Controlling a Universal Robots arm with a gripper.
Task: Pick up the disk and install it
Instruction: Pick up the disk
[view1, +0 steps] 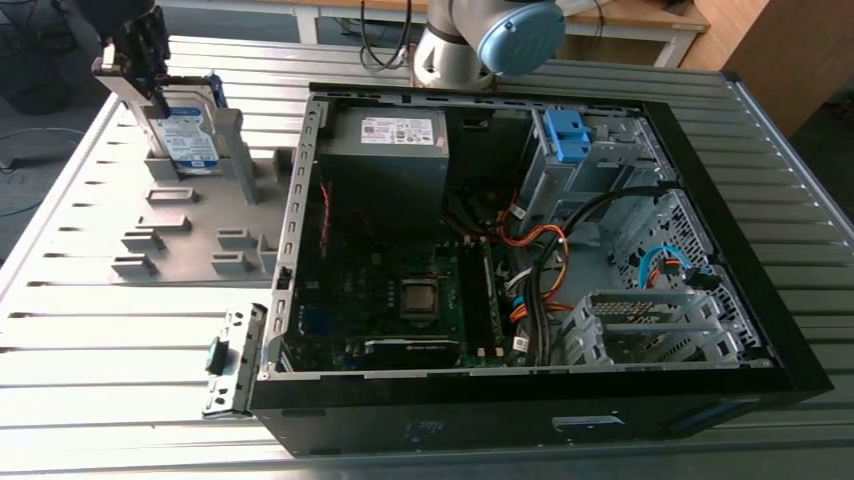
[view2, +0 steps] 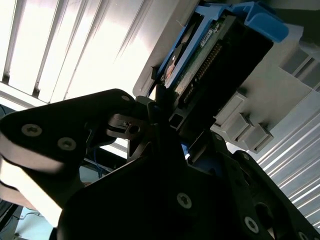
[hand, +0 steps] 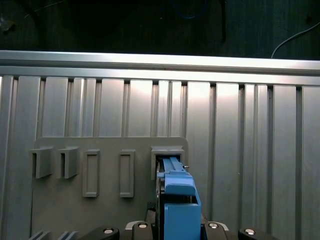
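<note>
The disk (view1: 187, 135), a silver drive with a white-and-blue label in a blue caddy, stands on edge in a slot of the grey holder plate (view1: 174, 235) at the exterior view's upper left. My gripper (view1: 134, 85) reaches down onto its top end, its jaws closed against the drive's two sides. In the second wrist view the disk (view2: 200, 60) runs out from between the dark fingers (view2: 159, 102), which touch its edge. In the first wrist view the blue caddy (hand: 177, 200) rises from the slot (hand: 167, 152) of the holder plate (hand: 110, 145).
An open black computer case (view1: 534, 250) lies at the exterior view's right, with a grey power-supply box (view1: 387, 150), a motherboard, loose cables and a drive cage with a blue bracket (view1: 567, 135). The arm's base (view1: 467, 45) stands behind the case. The table is ribbed aluminium.
</note>
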